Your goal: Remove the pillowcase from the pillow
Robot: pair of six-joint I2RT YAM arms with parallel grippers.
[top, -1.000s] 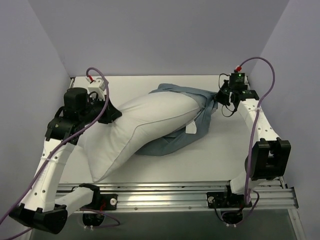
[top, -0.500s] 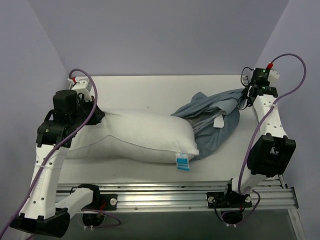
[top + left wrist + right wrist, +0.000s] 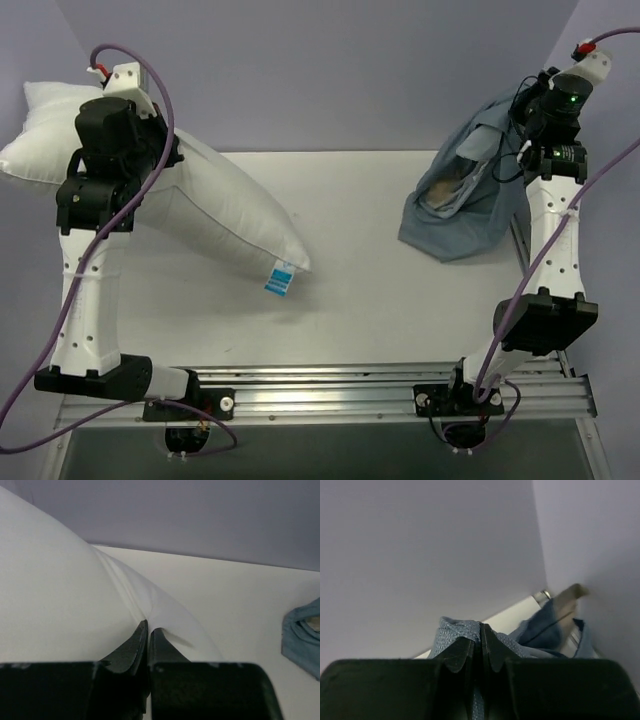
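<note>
- I see the left arm (image 3: 85,280) standing tall over its base, its long link near vertical and its wrist high at the far left.
- Left gripper (image 3: 148,626): jaws pressed together, pinching a fold of the pillow (image 3: 230,215).
- Right arm (image 3: 555,230): stretched up toward the far right corner.
- Right gripper (image 3: 481,628): jaws pressed together on the pillowcase (image 3: 465,215), with cloth bunched between the fingertips.

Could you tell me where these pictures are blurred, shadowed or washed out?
Top external: sharp, faint shadow under the plump white pillow. Left wrist: pillow almost textureless, left gripper body blurred. Right wrist: dusty blue cloth pillowcase crisp at the right gripper.
</note>
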